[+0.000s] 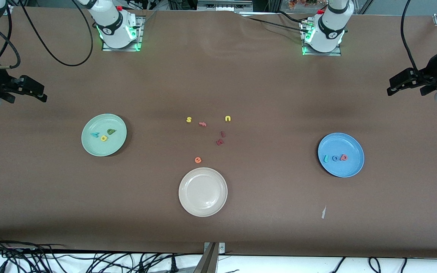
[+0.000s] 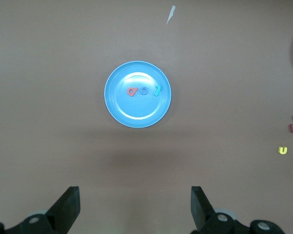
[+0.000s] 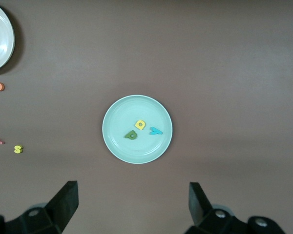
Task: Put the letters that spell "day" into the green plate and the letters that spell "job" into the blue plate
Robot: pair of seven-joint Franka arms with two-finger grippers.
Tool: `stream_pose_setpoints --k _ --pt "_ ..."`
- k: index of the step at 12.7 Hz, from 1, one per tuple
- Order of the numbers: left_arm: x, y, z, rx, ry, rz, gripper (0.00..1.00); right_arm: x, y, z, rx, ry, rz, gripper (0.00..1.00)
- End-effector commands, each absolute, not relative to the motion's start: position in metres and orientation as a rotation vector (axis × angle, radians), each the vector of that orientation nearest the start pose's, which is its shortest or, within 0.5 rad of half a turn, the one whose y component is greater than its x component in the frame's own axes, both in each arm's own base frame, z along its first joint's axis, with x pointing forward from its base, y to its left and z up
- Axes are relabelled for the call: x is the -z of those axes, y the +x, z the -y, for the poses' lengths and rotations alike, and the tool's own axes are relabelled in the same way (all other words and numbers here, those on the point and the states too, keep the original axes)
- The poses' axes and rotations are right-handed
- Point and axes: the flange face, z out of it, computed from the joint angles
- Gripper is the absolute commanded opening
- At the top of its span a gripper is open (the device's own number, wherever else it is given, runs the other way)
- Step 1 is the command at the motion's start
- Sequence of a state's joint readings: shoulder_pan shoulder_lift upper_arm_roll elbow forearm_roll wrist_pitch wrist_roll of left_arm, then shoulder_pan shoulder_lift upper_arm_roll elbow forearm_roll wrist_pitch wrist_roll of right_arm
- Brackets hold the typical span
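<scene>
Green and blue plates both filled; sorting looks unfinished

Black jaws of the left gripper stand spread and empty, high over bare table at the left arm's end; the right gripper is likewise spread and empty over the right arm's end. Both arms wait, clear of the work.

Under the right wrist camera lies the green plate, holding 3 letters close together near its centre: d at about 7 o'clock of the middle, a at 12, y at 3. Under the left wrist camera lies the blue plate, with b, o and j in 1 row across its middle.

By my reading 6 letters are placed and others are left to move. Loose letters remain on the table between the plates, above an empty white plate.

Only writing legible: the foam letters themselves, among them a yellow s and u. No brand or label can be read.
</scene>
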State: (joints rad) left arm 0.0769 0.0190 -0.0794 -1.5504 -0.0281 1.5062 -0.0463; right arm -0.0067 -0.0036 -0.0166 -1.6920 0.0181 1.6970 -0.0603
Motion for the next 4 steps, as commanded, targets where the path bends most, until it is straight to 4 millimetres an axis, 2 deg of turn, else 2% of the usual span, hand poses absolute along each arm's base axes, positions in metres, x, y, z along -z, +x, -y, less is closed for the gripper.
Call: stream_pose_setpoints --k 1,4 --pt "-0.6221 0.5523 0.0009 -0.112 -3.168 0.032 1.00 -0.5853 0.5617 0.0118 -0.010 -3.120 0.083 1.00" --pt "-0.6213 0.5528 0.0009 -0.115 -3.168 0.032 1.00 -0.5853 0.5618 0.0095 -0.011 -3.123 0.091 1.00"
